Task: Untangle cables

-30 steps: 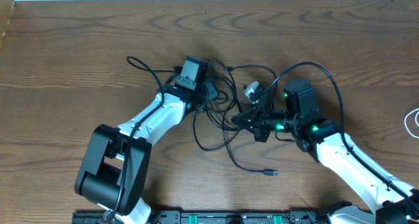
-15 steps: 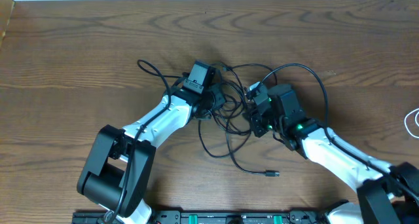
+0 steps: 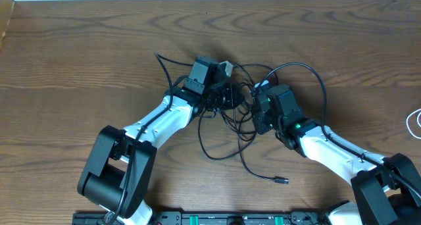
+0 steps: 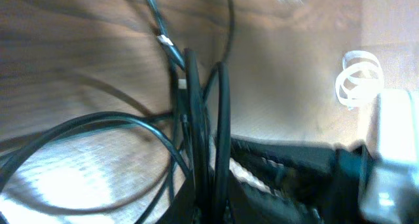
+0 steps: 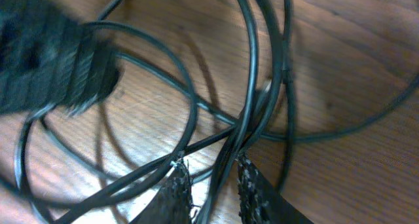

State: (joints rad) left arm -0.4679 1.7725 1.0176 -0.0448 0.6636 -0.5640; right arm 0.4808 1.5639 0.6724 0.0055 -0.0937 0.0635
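Note:
Black cables (image 3: 230, 123) lie in a tangle of loops on the wooden table between my two arms. One loose end with a small plug (image 3: 281, 180) trails toward the front. My left gripper (image 3: 220, 97) is at the tangle's left side, and its wrist view shows it (image 4: 206, 207) shut on black strands that run up out of the jaws. My right gripper (image 3: 256, 113) meets the tangle from the right. It (image 5: 211, 178) stands slightly open, with a black cable (image 5: 245, 86) running loose through the gap between its fingers (image 5: 252, 188). A white cable (image 3: 416, 123) lies coiled at the far right edge.
A small pale part of the left gripper shows at the top of the tangle beside the left wrist. The white coil (image 4: 357, 80) shows far off in the left wrist view. Thick black wires (image 3: 322, 87) arc over the right arm.
My left gripper has moved right, dragging the cables with it. My right arm came down into the tangle and its jaws parted. The loose plug end slid toward the front right.

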